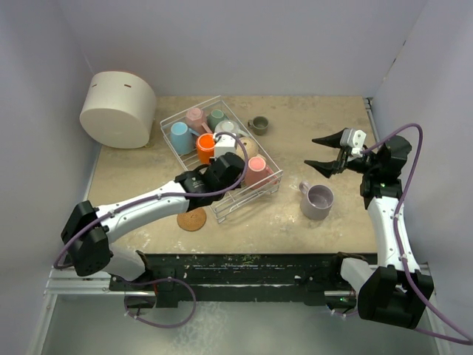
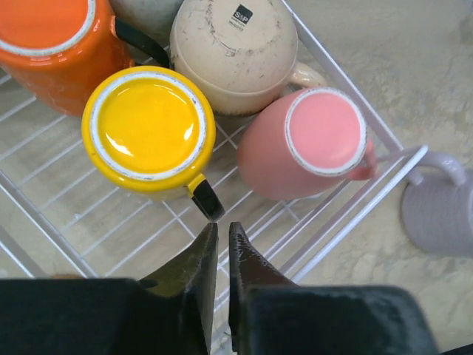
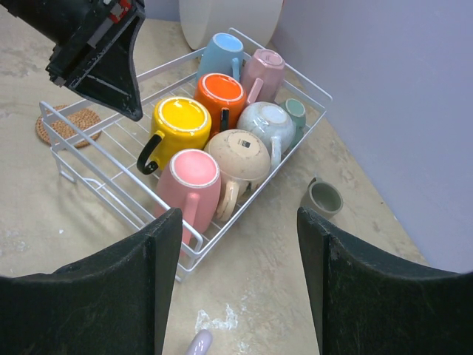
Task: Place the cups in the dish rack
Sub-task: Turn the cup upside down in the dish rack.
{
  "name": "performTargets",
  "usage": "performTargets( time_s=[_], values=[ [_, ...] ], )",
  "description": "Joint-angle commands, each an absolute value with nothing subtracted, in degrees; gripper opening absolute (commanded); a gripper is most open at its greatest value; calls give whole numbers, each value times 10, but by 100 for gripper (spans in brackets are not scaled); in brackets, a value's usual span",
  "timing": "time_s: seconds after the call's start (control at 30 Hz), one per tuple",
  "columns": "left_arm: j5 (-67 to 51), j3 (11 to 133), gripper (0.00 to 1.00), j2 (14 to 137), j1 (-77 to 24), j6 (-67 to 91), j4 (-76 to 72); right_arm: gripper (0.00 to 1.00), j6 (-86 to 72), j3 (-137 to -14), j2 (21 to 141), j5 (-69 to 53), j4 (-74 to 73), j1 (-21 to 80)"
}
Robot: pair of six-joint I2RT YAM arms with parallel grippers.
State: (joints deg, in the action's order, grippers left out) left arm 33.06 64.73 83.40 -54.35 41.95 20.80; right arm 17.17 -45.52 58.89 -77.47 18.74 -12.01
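Ten small handled ceramic mugs [image 3: 240, 151] show. Eight sit in the white wire-grid dish rack [image 3: 96, 157], leaving bare grid along its 7 o'clock side in the top view. Two stand on the table: a lilac mug [image 1: 318, 201] at the rack's 4 o'clock and a small olive-grey cup [image 1: 258, 125] at its 1 o'clock. The left gripper [image 2: 222, 228], fingers pinched nearly together on nothing, hovers over that bare grid beside the yellow mug [image 2: 150, 129]. The right gripper [image 1: 312, 152], spread wide and empty, hangs over open table at the lilac mug's 12 o'clock.

White dish rack [image 3: 111, 151] with yellow cup [image 2: 148, 129], orange cup [image 2: 52, 44], pink cup [image 2: 310, 144].
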Motion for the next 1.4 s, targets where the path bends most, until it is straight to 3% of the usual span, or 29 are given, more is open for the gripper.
performTargets(
  time_s=[0.0, 0.17, 0.53, 0.93, 1.23, 1.37],
  values=[
    [275, 642, 2, 827, -519, 314, 219, 66, 177, -470, 593, -776, 193, -120],
    [270, 656, 0, 861, -502, 301, 263, 66, 178, -470, 593, -776, 193, -120],
    [244, 658, 0, 927, -500, 291, 181, 66, 178, -469, 594, -775, 194, -120],
    [234, 746, 0, 999, -500, 262, 165, 66, 179, -470, 594, -776, 192, -120],
    [224, 736, 0, 958, -501, 262, 183, 66, 181, -470, 595, -778, 191, -120],
    [200, 709, 11, 894, -501, 264, 170, 66, 182, -469, 596, -777, 190, -120]
  ],
)
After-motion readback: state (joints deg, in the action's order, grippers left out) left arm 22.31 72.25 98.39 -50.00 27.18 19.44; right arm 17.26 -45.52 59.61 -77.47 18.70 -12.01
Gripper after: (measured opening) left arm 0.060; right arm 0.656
